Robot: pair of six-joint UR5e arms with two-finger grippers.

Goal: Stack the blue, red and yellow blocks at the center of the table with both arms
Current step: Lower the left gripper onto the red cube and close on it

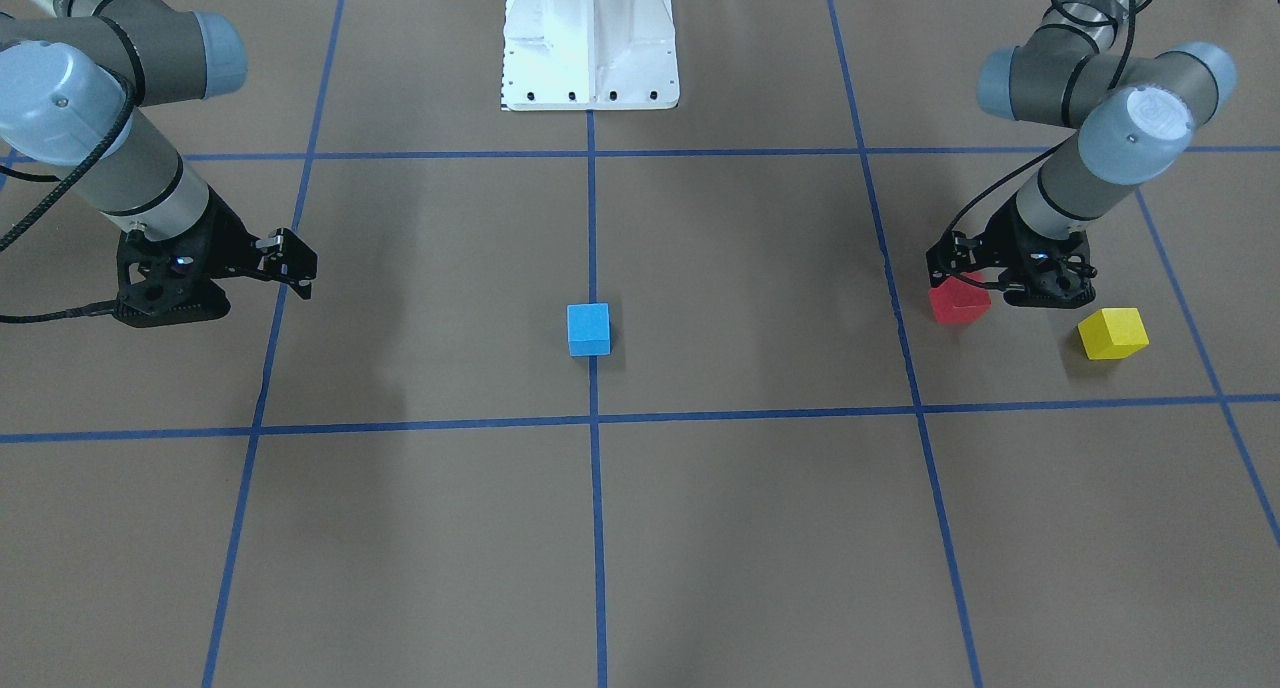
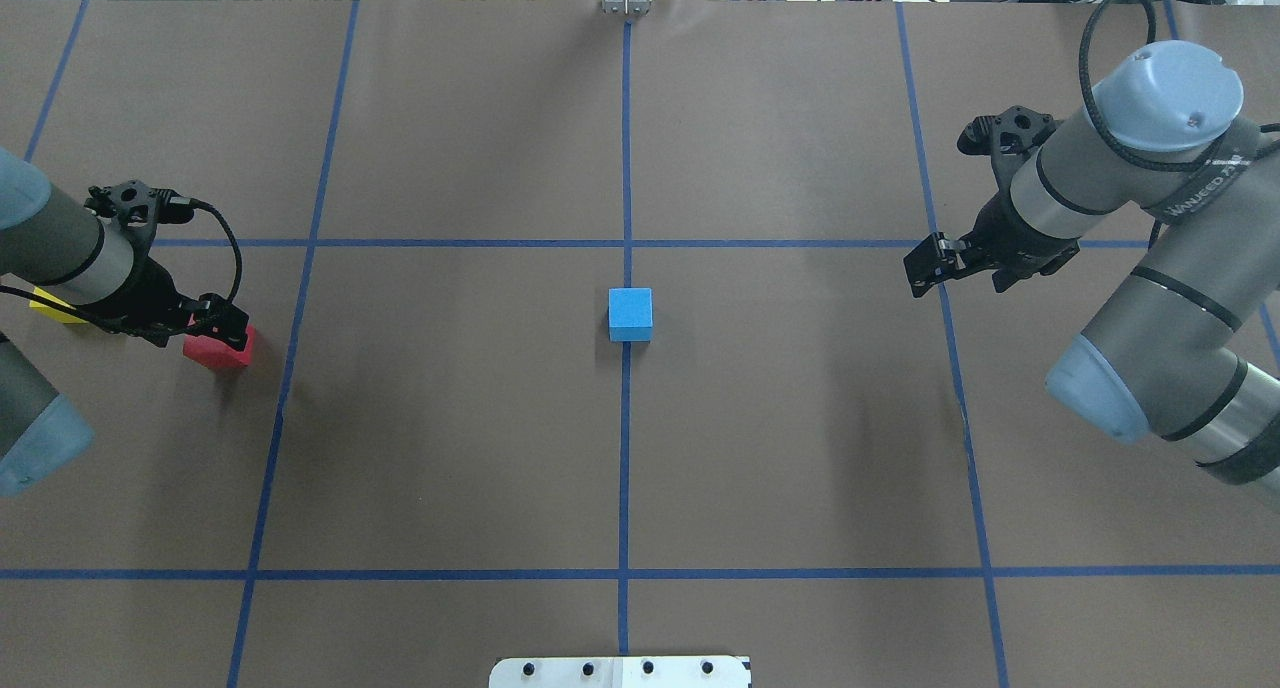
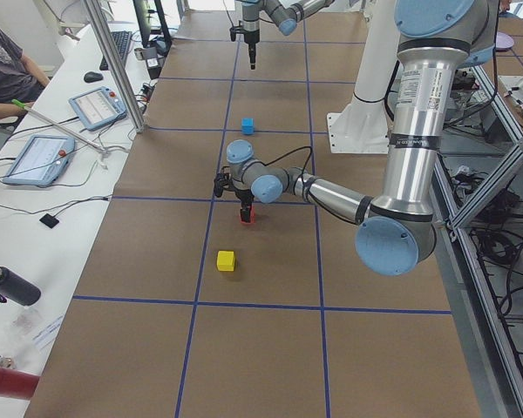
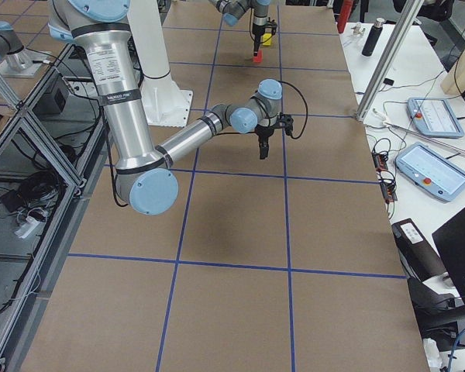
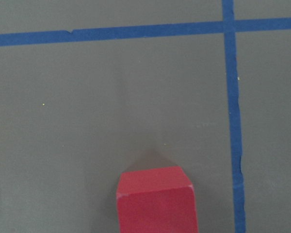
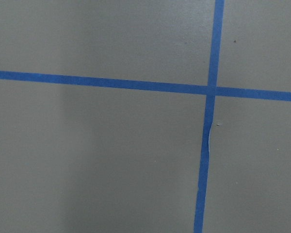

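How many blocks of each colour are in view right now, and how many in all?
blue block: 1
red block: 1
yellow block: 1
Total: 3 blocks

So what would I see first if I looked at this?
A sky-blue block sits alone at the center of the table, on a tape line. At one side, the left arm's fingers are down at a red block, with a yellow block nearby. The right arm hangs above the opposite side.
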